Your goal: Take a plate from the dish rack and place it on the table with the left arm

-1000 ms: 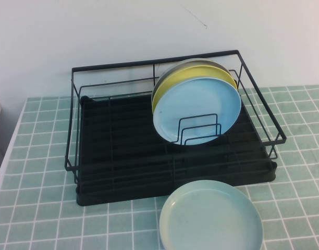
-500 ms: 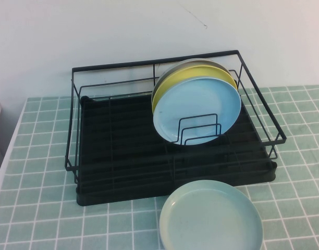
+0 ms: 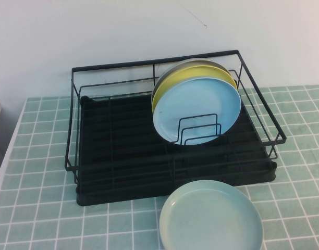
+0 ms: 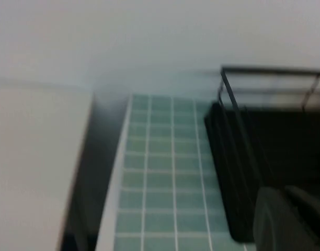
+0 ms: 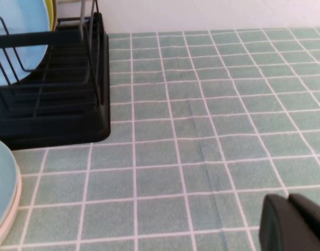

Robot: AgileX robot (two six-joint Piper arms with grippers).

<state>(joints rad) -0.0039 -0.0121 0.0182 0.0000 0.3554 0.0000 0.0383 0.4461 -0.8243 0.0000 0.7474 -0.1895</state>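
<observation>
At the bottom of the high view, right of centre, a pale mint-green plate (image 3: 210,217) lies flat on the desk (image 3: 39,208), its far rim just in front of the dish rack's front edge.

Behind it, filling the middle of the frame, stands the dish rack (image 3: 123,156), black wire walls around a black slatted tray. In the rack's right rear part the sky-blue plate (image 3: 197,109) stands on edge, tilted back, with its face toward the camera. Its lower part sits behind small wire dividers (image 3: 198,130). Directly behind it leans a yellow plate (image 3: 167,83), and behind that a further rim shows, too little to name its colour. A plain white wall (image 3: 123,31) closes the top of the frame.

Neither arm appears in the high view. In the left wrist view, the left gripper (image 4: 290,219) is a dark blurred mass at the lower right, over the desk beside a corner of the rack; I cannot tell how its fingers stand. In the right wrist view, the right gripper (image 5: 293,222) shows at the lower right above bare tiles, well apart from the rack at the upper left; its fingers' state cannot be told either.
</observation>
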